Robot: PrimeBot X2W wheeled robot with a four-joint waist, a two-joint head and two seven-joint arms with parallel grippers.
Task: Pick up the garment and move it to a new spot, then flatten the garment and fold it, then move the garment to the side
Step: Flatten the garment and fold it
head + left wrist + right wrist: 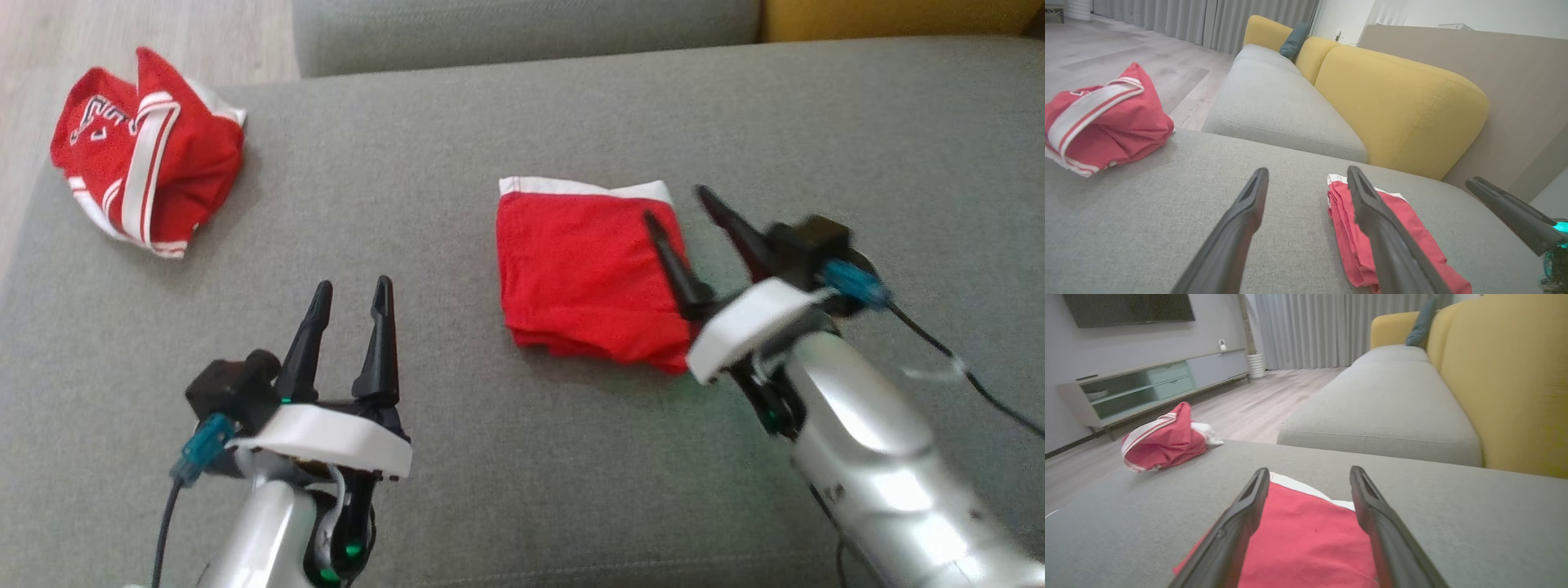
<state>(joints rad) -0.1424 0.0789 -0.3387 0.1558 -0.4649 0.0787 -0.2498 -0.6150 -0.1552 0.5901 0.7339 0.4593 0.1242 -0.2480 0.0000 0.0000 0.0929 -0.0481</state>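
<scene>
My right gripper (675, 204) stands with its two long dark fingers spread wide and nothing pinched between them. From the head view, one finger lies over the right part of the folded red cloth garment with a white band (584, 278), and the other points past its right edge, above the grey woven sofa seat (522, 457). Along my right wrist, the red cloth sits below and between my fingers. I cannot tell whether either tip touches it.

The garment is a flat, roughly square stack in the middle of the seat. Its white band runs along the far edge, and its layers show at the near edge.

My left gripper (353, 284) hovers over bare grey fabric just to the left of that stack. Its fingers are parted too and hold nothing. Along my left wrist, the folded stack shows behind one of my fingers.

A second piece, a crumpled red jersey with white stripes and lettering (143, 159), is heaped at the far left corner of the seat, well apart from the folded garment and from both my grippers.

Beyond the seat there is another grey cushion (1282, 106) and a rounded yellow fabric backrest (1396, 102). A pale wooden floor (1126, 61) runs to the left of the sofa.
</scene>
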